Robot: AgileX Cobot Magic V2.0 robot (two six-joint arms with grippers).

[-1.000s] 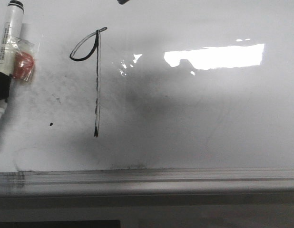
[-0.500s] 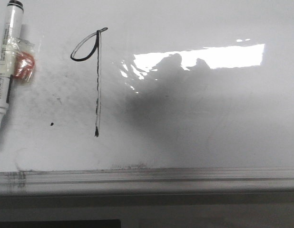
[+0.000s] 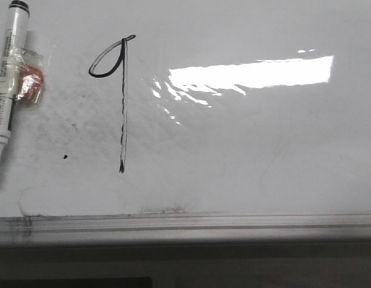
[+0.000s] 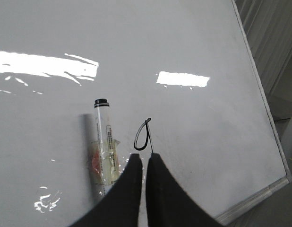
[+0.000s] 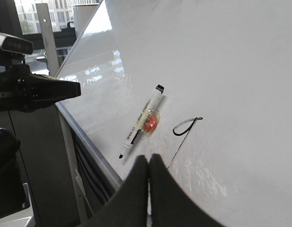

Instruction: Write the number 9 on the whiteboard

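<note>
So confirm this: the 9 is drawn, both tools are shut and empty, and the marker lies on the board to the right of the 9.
Wrong side. In the front view the marker lies on the whiteboard left of the number 9. The left tool and right tool are shut and empty.

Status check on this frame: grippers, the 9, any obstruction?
Left gripper shut, empty. Right gripper shut, empty. Number 9 drawn on whiteboard. Marker lies beside it; nothing obstructing.

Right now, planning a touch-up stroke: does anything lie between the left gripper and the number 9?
Nothing visible does. The left gripper hangs empty off to the side of the number 9; the marker lies beside it on the whiteboard.
</note>
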